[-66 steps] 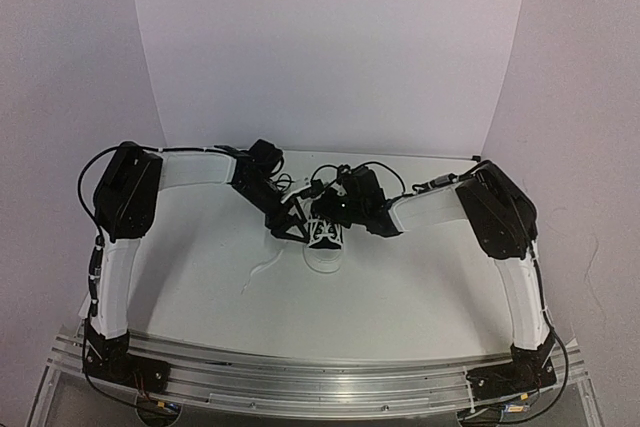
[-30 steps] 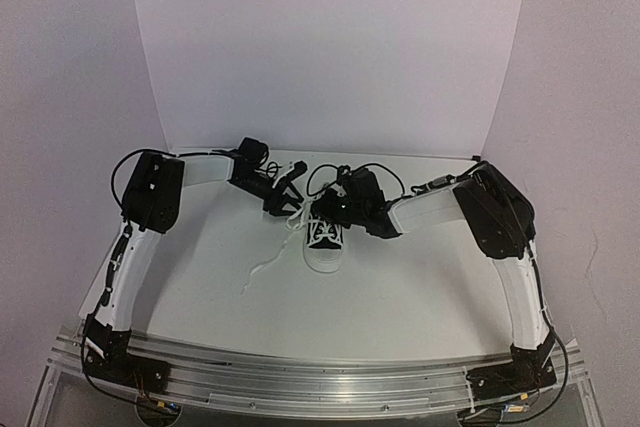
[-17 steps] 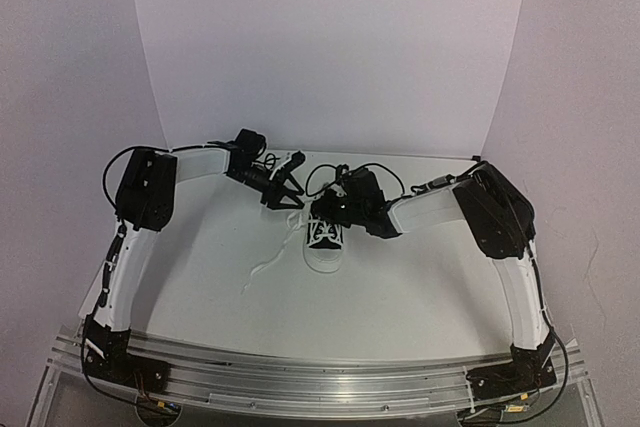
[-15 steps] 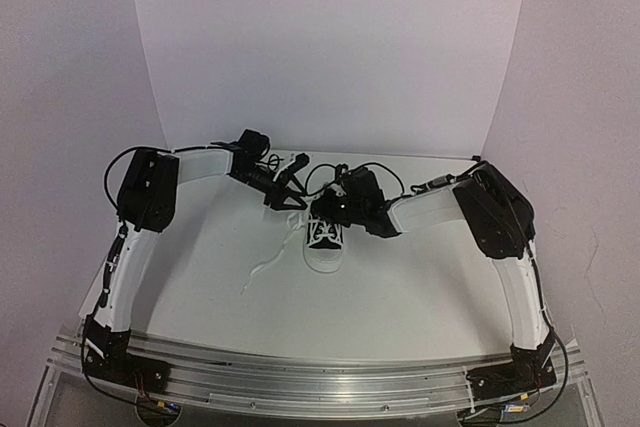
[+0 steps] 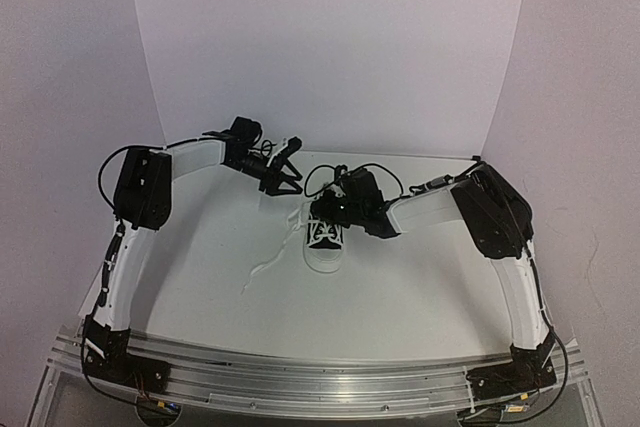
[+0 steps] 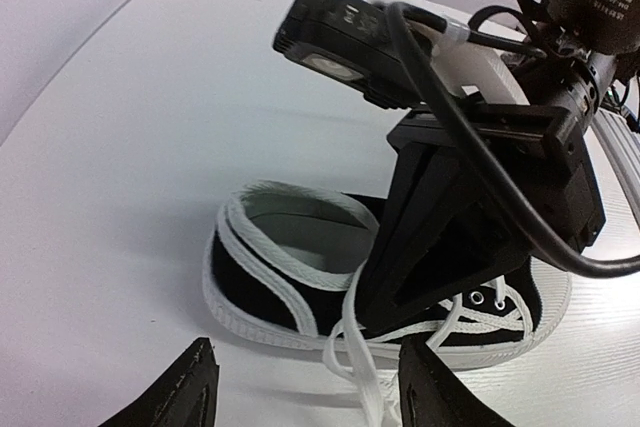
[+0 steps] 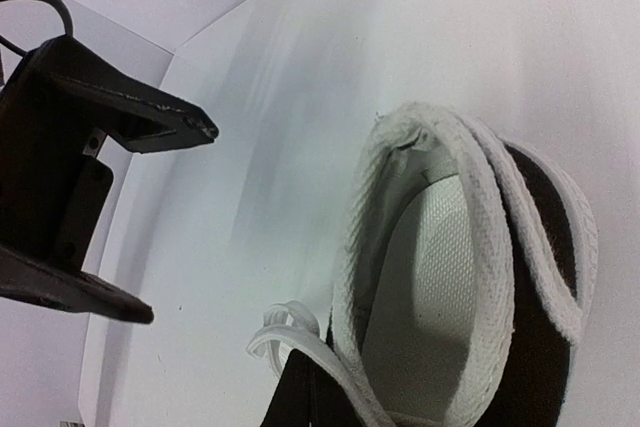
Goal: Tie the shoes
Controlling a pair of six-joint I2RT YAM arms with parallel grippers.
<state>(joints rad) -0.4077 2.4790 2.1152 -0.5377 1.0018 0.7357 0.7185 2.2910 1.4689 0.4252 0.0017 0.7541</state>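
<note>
The small black sneaker (image 5: 325,245) with white toe cap stands mid-table, toe toward me. My right gripper (image 5: 322,211) is low at its heel and tongue, shut on a white lace loop (image 7: 285,332) beside the collar. The shoe's white lining shows at the right of the right wrist view (image 7: 470,277). My left gripper (image 5: 288,169) hangs open and empty in the air, behind and left of the shoe. In the left wrist view its open fingertips (image 6: 190,392) frame the shoe (image 6: 260,282) and a lace (image 6: 350,342) under the right gripper (image 6: 385,287). Another lace (image 5: 265,267) trails over the table to the front left.
White backdrop walls stand behind and at both sides of the white table (image 5: 420,277). An aluminium rail (image 5: 320,382) with the arm bases runs along the near edge. Black cables loop over the right wrist (image 5: 375,172).
My left gripper has risen from beside the shoe and drawn back away from me. The right gripper and the shoe have stayed in place.
</note>
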